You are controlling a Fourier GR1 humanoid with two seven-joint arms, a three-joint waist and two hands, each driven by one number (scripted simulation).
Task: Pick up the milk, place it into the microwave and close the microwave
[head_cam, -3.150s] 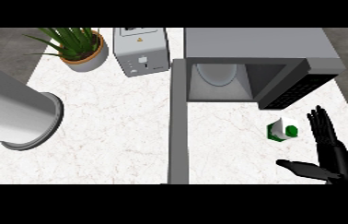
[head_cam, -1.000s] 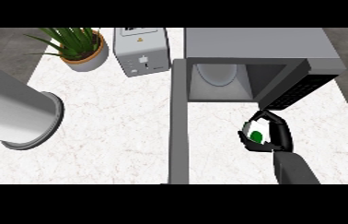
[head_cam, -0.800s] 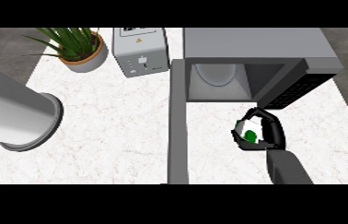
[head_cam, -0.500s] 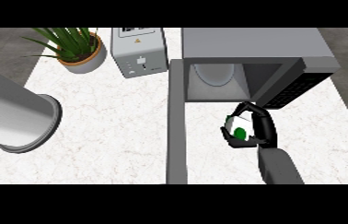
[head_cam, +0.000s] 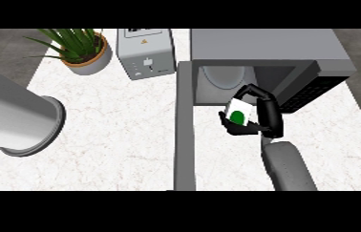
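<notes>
Right hand held milk carton at microwave mouth.

We noted the right hand (head_cam: 262, 115) curled round the milk carton (head_cam: 238, 113), lifted off the white surface (head_cam: 127, 126), just in front of the open microwave (head_cam: 264, 52). The door (head_cam: 314, 87) stood ajar at left. A plant (head_cam: 81, 47) and a toaster (head_cam: 146, 54) sat behind.

Matt grey metal microwave (head_cam: 261, 45) on white marbled stone counter (head_cam: 120, 126)

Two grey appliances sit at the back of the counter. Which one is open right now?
The microwave, the big box on the right: its cavity shows and its door swings out left. The right hand holds the milk before it. The toaster is the other.
</notes>
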